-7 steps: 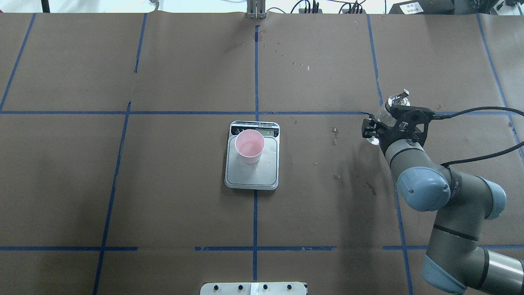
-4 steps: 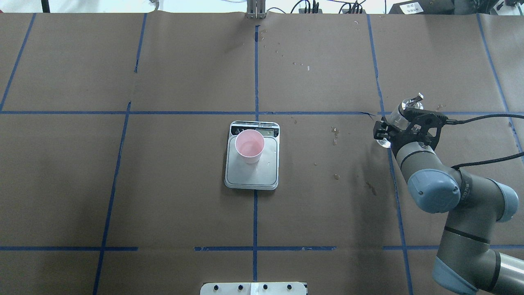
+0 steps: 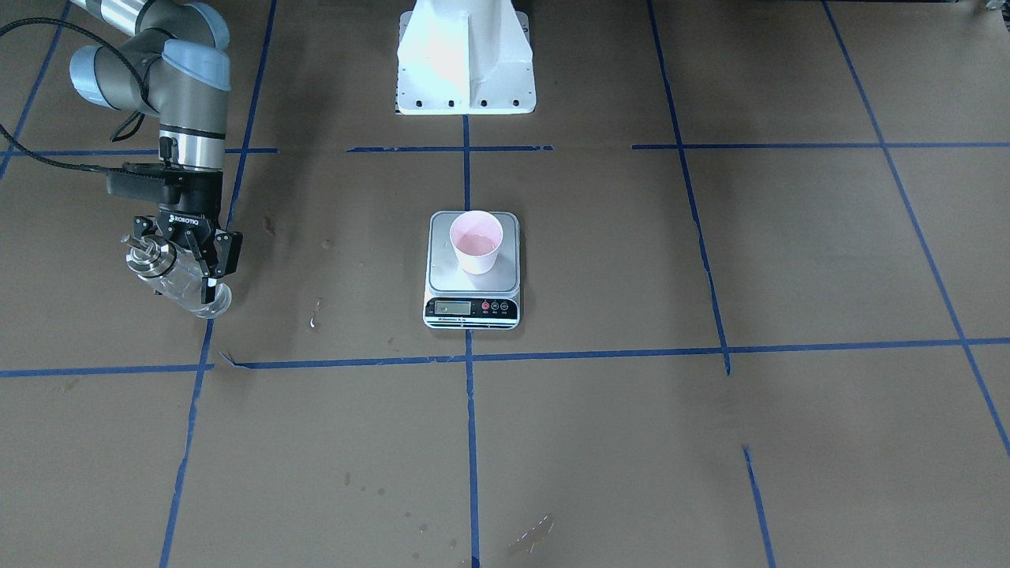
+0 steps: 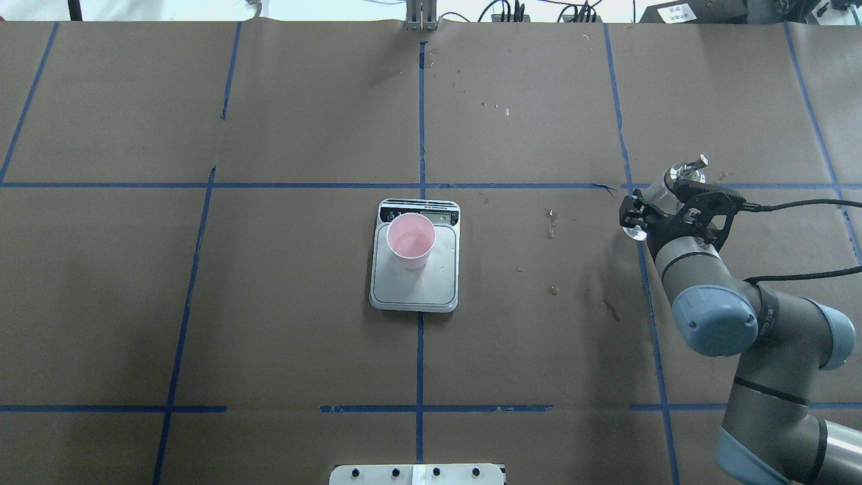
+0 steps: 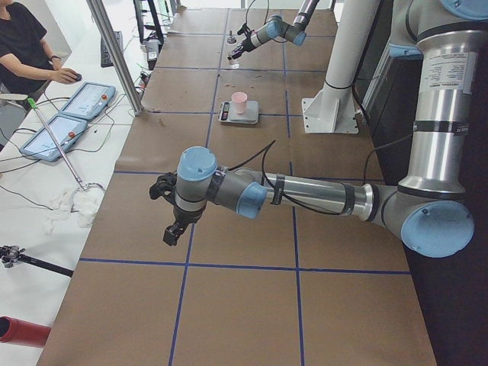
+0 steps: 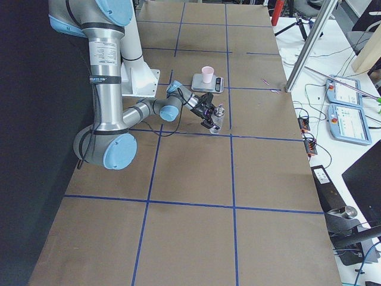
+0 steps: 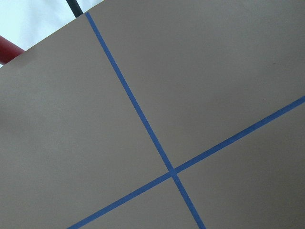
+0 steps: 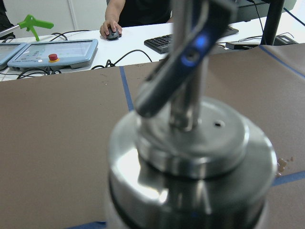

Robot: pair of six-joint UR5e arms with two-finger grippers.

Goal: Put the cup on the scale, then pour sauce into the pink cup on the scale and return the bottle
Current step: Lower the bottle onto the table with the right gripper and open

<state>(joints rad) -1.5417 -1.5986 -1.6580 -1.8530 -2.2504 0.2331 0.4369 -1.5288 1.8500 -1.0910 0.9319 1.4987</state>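
The pink cup stands upright on the middle of the steel scale, near its display, and its bottom looks glossy. Far to the robot's right, my right gripper is shut on the clear glass bottle. The bottle is tilted, low over the paper by a blue tape line. Its metal collar and spout fill the right wrist view. My left gripper hangs over bare paper far from the scale, seen only from the side, so I cannot tell its state.
Small wet spots mark the brown paper between scale and bottle. The white robot pedestal stands behind the scale. A person sits at a side desk with tablets, beyond the table's far edge.
The right arm has carried the bottle further to the robot's right, away from the scale. Cup and scale have not moved.
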